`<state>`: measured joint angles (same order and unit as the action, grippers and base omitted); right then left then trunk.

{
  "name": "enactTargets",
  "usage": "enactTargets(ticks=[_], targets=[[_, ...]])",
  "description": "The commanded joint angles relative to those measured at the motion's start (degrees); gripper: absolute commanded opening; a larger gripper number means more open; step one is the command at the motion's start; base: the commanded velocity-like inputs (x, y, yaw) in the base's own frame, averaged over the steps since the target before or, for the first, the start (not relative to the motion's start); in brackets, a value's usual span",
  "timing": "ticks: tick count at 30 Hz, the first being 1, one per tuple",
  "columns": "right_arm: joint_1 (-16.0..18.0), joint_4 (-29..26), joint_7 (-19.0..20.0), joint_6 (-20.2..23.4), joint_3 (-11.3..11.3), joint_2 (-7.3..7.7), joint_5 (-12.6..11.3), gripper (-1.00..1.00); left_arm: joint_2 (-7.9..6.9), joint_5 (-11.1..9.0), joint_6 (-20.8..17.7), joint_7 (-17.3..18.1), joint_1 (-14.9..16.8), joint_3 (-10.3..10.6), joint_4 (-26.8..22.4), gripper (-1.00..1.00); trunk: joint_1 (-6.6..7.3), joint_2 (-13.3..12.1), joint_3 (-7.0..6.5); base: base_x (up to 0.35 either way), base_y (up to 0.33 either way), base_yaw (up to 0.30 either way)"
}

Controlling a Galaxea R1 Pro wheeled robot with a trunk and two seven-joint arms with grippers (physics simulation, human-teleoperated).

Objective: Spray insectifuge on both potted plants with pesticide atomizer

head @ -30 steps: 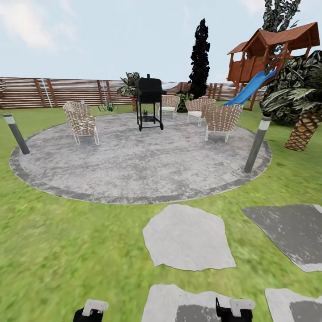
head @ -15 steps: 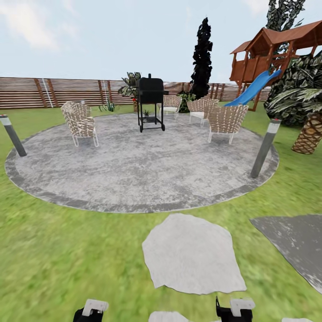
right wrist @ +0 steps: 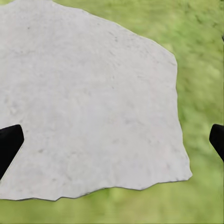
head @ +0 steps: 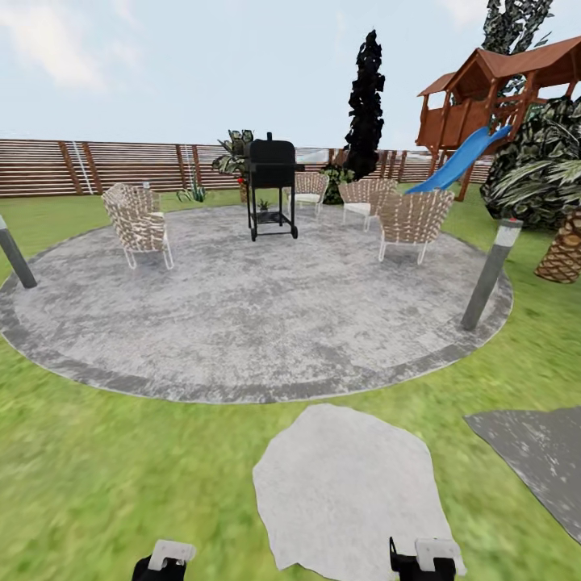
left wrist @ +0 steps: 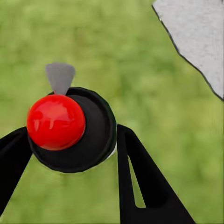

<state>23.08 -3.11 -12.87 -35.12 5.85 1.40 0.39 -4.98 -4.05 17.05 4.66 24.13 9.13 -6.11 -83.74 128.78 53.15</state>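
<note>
The left claw (left wrist: 70,154) grips the pesticide atomizer (left wrist: 70,126) — its red mark and dark round body sit between the black fingers, above the lawn (left wrist: 154,70). The right claw (right wrist: 112,140) is spread wide with nothing in it, over a grey stepping stone (right wrist: 88,102). Ahead lies the round patio (head: 242,307) — chairs, a black grill (head: 271,184) and fence (head: 97,165) beyond.

From my head camera I count one round paved patio (head: 242,323) on the lawn, with one black grill (head: 271,184) standing on it. Four wicker chairs ring the patio: one (head: 139,222) to the left, one (head: 413,219) to the right, and two farther back (head: 307,189) (head: 363,196). Two short grey bollard posts (head: 489,276) (head: 14,258) stand at its edge. Two stepping stones lie nearer me, one pale (head: 351,488), one darker (head: 541,452). One play tower (head: 492,89) with one blue slide (head: 460,158).
</note>
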Motion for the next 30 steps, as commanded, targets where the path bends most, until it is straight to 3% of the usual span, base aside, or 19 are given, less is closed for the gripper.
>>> enactTargets(ticks=[1, 30], targets=[[0.0, 0.0, -0.5, 0.0, 0.5, 0.0, 0.1, 1.0, -0.03, -0.4, 0.2, 0.2, 0.0, 0.4, 0.0, -1.0, -0.02, 0.0, 0.05, 0.34, 0.0, 0.0], [0.0, 0.0, -0.5, 0.0, 0.5, 0.0, 0.1, 1.0, 0.04, -0.4, 0.2, 0.2, 0.0, 0.4, 0.0, -1.0, -0.02, 0.0, 0.05, 0.34, 0.0, 0.0]])
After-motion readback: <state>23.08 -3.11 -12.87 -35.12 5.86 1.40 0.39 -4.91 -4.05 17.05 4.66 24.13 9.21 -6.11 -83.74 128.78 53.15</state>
